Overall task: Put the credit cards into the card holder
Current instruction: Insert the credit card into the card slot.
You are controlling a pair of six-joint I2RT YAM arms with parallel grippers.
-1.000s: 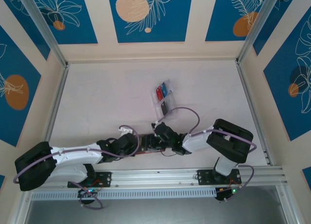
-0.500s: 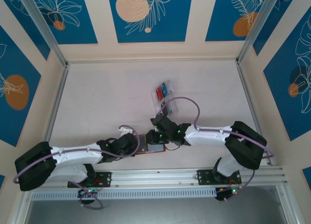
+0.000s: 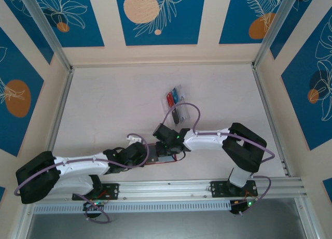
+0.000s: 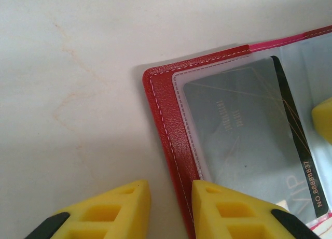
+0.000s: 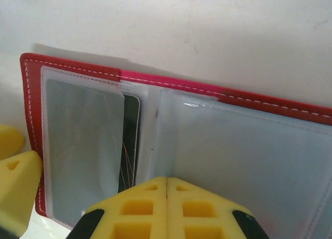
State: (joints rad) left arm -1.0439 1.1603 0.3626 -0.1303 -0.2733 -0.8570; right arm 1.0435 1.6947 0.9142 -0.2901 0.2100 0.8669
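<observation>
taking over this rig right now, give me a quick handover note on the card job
Left gripper: slightly open at the card holder, straddling its outer edge, one finger on the red cover.
Right gripper: shut, nothing visible between its fingers, over the open holder's middle fold.
Done: one black card is in the holder's left clear pocket. Its inner edge shows at the pocket mouth, so check that it is fully in.
Left: red card, blue card and a second black card lie in the clear tray beyond the holder.
</observation>
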